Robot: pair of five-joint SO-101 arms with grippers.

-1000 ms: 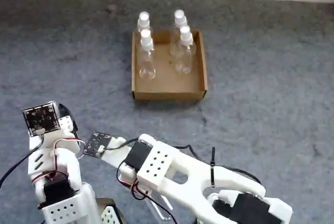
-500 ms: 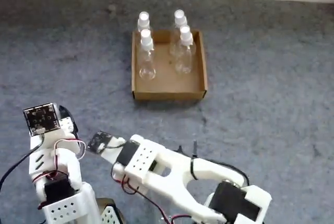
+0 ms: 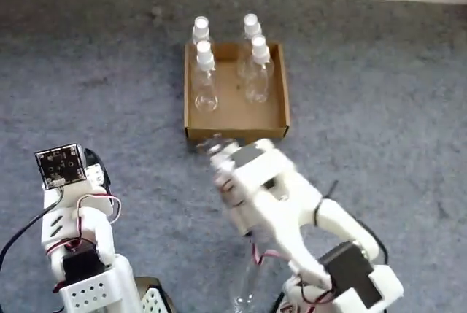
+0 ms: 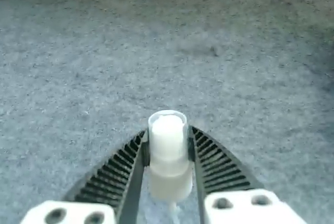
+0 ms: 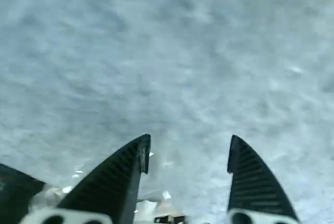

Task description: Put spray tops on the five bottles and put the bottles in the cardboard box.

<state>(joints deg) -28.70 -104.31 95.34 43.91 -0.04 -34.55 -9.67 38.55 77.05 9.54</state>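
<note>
The left gripper [image 4: 167, 132] pinches a spray top [image 4: 168, 167], likely for the last bottle [image 3: 243, 292]. The right gripper [image 5: 188, 148] is partly open and holds nothing.

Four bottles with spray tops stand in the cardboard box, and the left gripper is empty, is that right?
No. The left gripper is not empty: the left wrist view shows it shut on a white spray top. Four bottles with spray tops do stand in the cardboard box.
</note>
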